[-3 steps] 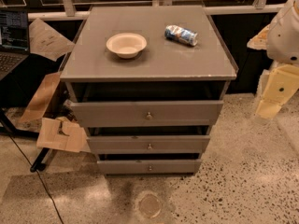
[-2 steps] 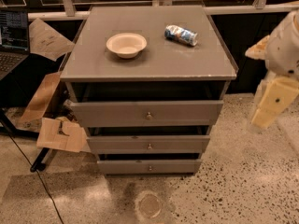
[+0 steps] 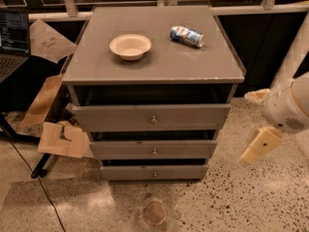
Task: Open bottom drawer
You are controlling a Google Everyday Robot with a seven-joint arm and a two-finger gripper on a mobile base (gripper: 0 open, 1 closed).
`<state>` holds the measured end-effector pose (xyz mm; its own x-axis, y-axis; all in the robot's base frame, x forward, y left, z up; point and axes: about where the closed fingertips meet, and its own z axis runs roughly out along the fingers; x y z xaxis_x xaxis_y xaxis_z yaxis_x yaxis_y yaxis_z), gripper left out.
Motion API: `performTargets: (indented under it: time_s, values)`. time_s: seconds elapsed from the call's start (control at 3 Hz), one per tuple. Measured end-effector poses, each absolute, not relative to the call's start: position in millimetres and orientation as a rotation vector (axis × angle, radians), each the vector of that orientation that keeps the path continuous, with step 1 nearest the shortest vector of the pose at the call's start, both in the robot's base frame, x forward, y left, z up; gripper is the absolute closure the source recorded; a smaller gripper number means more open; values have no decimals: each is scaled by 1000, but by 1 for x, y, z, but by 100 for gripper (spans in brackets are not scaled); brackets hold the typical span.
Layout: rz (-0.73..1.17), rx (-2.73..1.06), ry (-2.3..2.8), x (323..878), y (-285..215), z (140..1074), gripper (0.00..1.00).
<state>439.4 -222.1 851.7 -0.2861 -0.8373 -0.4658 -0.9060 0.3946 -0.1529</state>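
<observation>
A grey cabinet holds three drawers. The bottom drawer is the slimmest front, lowest down, with a small round metal knob at its centre. Above it sit the middle drawer and the top drawer. My gripper hangs at the right of the cabinet, level with the middle drawer and well apart from all the knobs. Its cream-coloured end points down and to the left.
A cream bowl and a crushed can lie on the cabinet top. Cardboard pieces and a laptop sit at the left. A round lid-like object lies on the speckled floor in front.
My arm has moved down and to the left, toward the cabinet's right side. The drawers have not moved.
</observation>
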Motion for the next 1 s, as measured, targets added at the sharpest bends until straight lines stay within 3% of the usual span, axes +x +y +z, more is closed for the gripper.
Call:
performTargets:
  time_s: [1.0]
  values:
    - [212, -1329, 2216, 458, -206, 710, 0]
